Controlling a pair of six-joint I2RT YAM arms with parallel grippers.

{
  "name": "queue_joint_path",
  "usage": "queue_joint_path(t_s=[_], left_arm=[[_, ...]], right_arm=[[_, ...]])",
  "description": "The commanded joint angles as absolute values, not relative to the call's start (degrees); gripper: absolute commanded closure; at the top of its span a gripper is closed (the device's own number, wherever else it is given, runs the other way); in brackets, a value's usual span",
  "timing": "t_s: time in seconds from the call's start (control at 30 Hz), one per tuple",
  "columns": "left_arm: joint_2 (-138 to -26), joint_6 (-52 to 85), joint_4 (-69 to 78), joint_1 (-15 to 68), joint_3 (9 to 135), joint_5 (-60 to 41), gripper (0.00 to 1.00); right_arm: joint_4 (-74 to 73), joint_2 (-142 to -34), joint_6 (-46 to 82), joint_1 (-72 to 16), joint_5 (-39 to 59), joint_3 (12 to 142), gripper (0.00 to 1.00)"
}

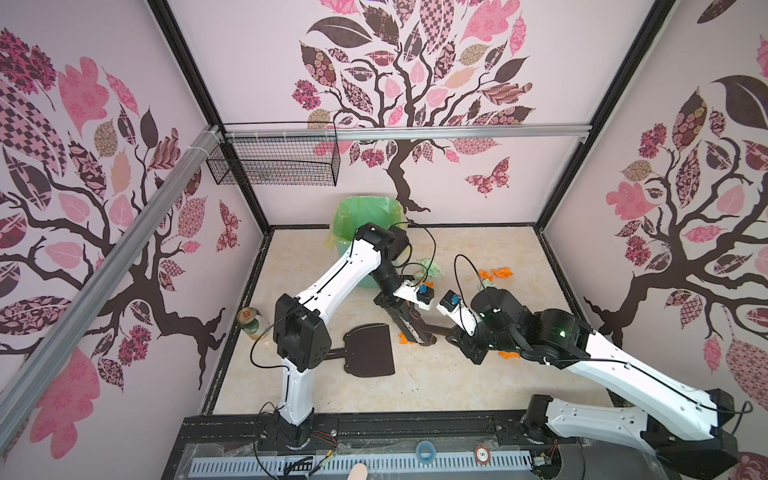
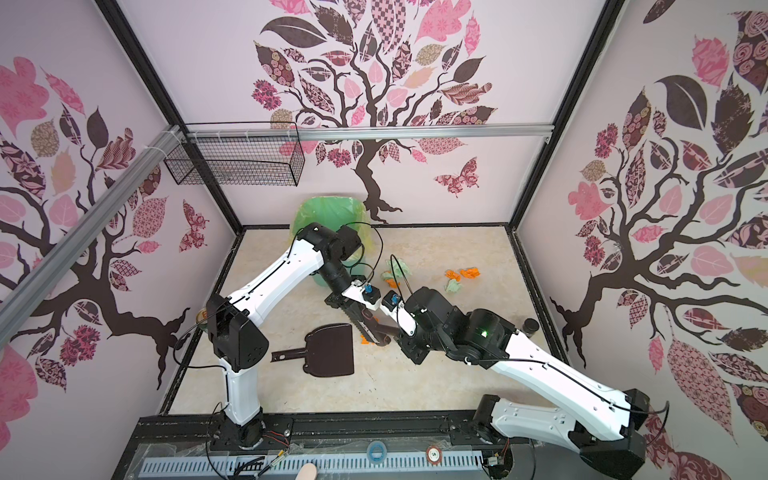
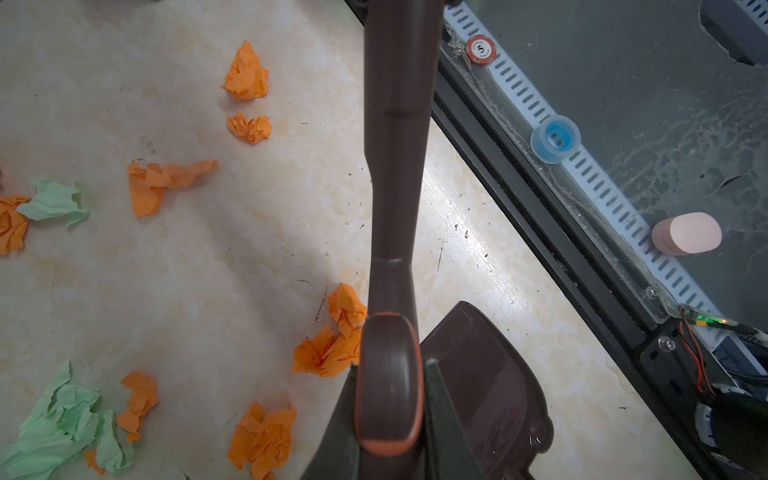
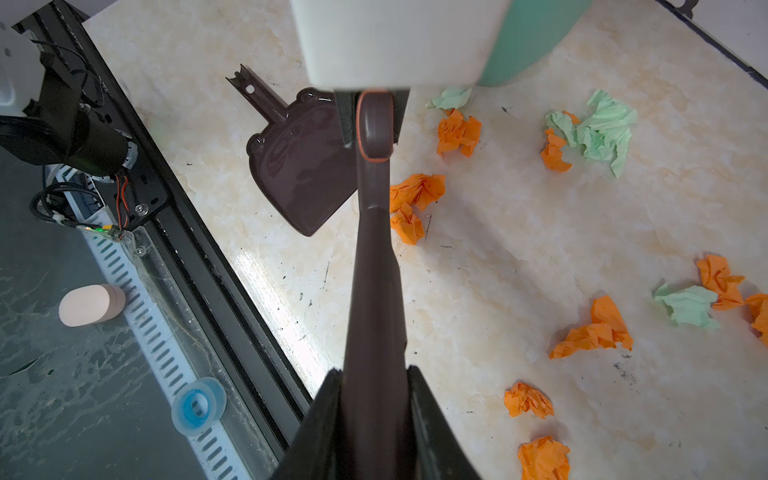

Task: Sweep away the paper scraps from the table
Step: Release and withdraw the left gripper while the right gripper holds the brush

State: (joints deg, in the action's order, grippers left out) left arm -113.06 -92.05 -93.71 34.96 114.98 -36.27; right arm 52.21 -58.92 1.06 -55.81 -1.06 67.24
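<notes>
Smooth dk-brown brush handle (image 4: 374, 270) clamped in my left end effector (image 3: 390, 370) & right end effector (image 4: 372, 374). Crumpled orange/mint paper scraps (image 4: 415, 191) scattered on mottled table (image 4: 498, 257), right of glossy dustpan (image 4: 299, 166); green-lined bin (image 1: 353, 216) far side.

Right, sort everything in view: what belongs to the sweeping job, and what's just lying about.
Job: paper scraps, brush, dustpan, lined bin, table.
Lying about: drinks can, poker chip, blue ring, pink block, wire basket.
</notes>
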Motion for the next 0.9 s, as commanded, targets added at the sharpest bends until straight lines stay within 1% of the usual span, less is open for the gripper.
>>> queue_joint_path(t_s=[0.0,0.03,0.07,0.2,0.3,0.33,0.4,0.43,0.53,0.6,0.67,0.73,0.77,0.8,0.87], left_arm=[[-112.8,-88.4,-91.2,35.1,117.4,-42.8,0.79],[-112.7,-88.3,-90.9,35.1,117.4,-42.9,0.72],[-112.6,-88.0,-90.7,35.0,117.4,-43.1,0.68],[-111.8,-87.1,-89.9,33.8,117.5,-45.0,0.58],[-110.5,-86.8,-89.9,31.9,117.6,-47.3,0.48],[-109.5,-87.0,-90.2,30.9,117.4,-48.6,0.4],[-107.3,-87.4,-91.5,28.6,117.4,-51.5,0.18],[-105.6,-87.9,-92.5,27.3,117.3,-53.3,0.03],[-98.4,-87.6,-92.7,23.3,114.6,-55.6,0.02],[-91.8,-86.0,-89.3,20.5,108.7,-53.7,0.02],[-84.2,-80.8,-82.1,18.8,100.7,-47.1,0.02],[-75.8,-73.5,-72.5,17.6,89.6,-39.5,0.02],[-72.2,-73.1,-70.6,16.9,85.8,-36.8,0.02],[-68.2,-73.7,-69.7,14.9,82.1,-36.7,0.02],[-61.8,-71.0,-68.1,7.9,78.1,-41.7,0.02]], right_arm=[[50.3,-58.0,2.0,-56.3,-0.7,68.7,1.0],[50.3,-57.5,2.4,-56.3,-1.7,68.5,1.0],[50.3,-56.9,2.8,-56.3,-2.4,68.3,1.0],[50.1,-54.1,4.6,-56.3,-5.2,66.9,1.0],[50.9,-51.6,6.4,-56.2,-8.6,66.7,1.0],[51.8,-51.0,7.0,-56.1,-9.7,66.8,1.0],[53.8,-50.1,8.7,-56.0,-12.4,67.1,1.0],[54.9,-49.7,9.7,-55.8,-13.9,67.3,1.0],[59.1,-50.2,13.5,-54.9,-20.0,68.7,1.0],[62.2,-51.5,15.2,-52.9,-22.2,70.0,1.0],[64.6,-52.9,16.9,-50.2,-23.8,71.1,1.0],[65.1,-53.6,17.5,-48.1,-24.0,71.7,1.0],[65.1,-54.1,17.6,-47.9,-24.4,71.8,1.0],[64.9,-54.7,17.8,-47.7,-25.1,72.1,1.0],[64.9,-56.5,17.8,-47.6,-26.1,73.0,1.0]])
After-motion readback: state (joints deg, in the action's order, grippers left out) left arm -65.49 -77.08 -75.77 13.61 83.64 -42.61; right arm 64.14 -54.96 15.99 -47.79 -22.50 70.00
